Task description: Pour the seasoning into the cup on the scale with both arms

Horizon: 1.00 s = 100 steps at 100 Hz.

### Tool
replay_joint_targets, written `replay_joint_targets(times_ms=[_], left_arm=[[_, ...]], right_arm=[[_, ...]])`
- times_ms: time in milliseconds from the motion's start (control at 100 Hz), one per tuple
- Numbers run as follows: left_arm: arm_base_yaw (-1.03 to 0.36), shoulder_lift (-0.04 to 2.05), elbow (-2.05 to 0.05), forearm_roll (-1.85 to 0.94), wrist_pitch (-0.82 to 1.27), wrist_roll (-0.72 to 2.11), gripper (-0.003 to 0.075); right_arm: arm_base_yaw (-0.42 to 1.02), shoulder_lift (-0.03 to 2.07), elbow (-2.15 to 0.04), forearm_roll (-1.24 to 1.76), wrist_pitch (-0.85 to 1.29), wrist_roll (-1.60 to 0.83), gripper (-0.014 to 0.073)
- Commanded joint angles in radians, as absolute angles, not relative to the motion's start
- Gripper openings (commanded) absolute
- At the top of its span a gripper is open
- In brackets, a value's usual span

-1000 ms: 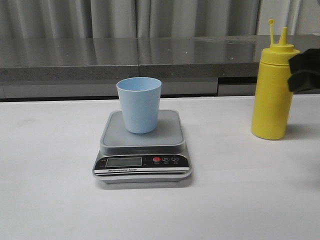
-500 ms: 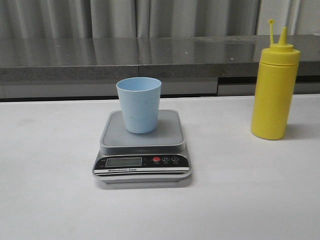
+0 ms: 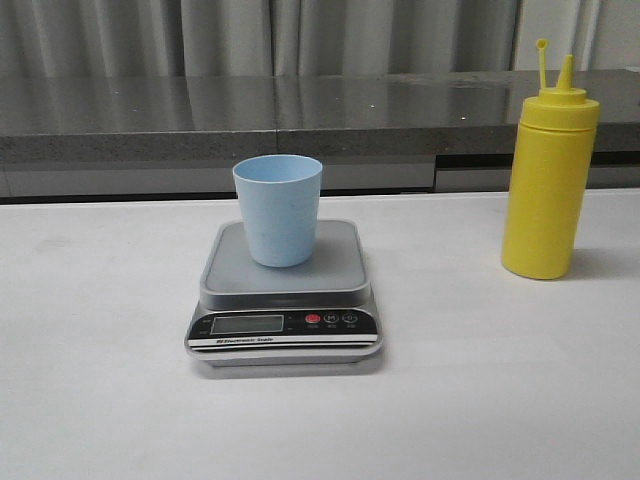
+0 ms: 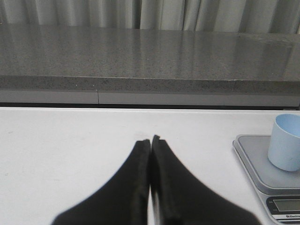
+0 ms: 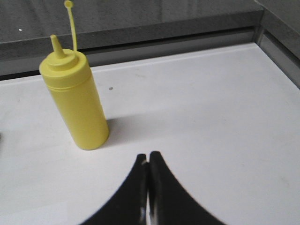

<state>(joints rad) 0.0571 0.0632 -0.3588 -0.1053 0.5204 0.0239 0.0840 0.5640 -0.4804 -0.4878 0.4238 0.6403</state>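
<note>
A tall yellow plastic squeeze bottle [image 3: 549, 172] stands alone on the white table [image 3: 100, 400], well to the right of the flat grey digital scale [image 3: 285, 290], on whose platform a small pale blue plastic tumbler [image 3: 279, 208] sits upright and apparently empty. A second ago a black gripper hung at the bottle's shoulder on the right edge of the front view; it has since gone from that view, leaving the bottle ungrasped, so pouring has likely not begun or has just ended. The bottle's long axis is vertical, its pointed nozzle and tethered cap aimed at the ceiling. Wrist views show the right gripper [image 5: 148, 161] pressed together short of the bottle, and the left gripper [image 4: 150, 146] likewise pressed together, left of the scale.
</note>
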Motion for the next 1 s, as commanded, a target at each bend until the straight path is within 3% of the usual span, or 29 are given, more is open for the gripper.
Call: replay_joint_targets(times_ms=[0,420,800,990], left_arm=[[0.058,0.077,-0.387,-0.115,0.442,0.016,-0.0020],[0.058,0.077,-0.387,-0.115,0.442,0.016,-0.0020],[0.058,0.077,-0.387,-0.115,0.442,0.016,-0.0020],[0.058,0.077,-0.387,-0.115,0.442,0.016,-0.0020]], right_arm=[[0.078,0.519,-0.506,-0.500,0.421,0.635,-0.0069],[0.078,0.307,-0.503,-0.494,0.386,0.549,-0.0069],[0.078,0.170,-0.353,-0.479,0.122,0.487,-0.0069],[0.075,0.095,-0.257,-0.185,0.081,0.182,-0.0069]])
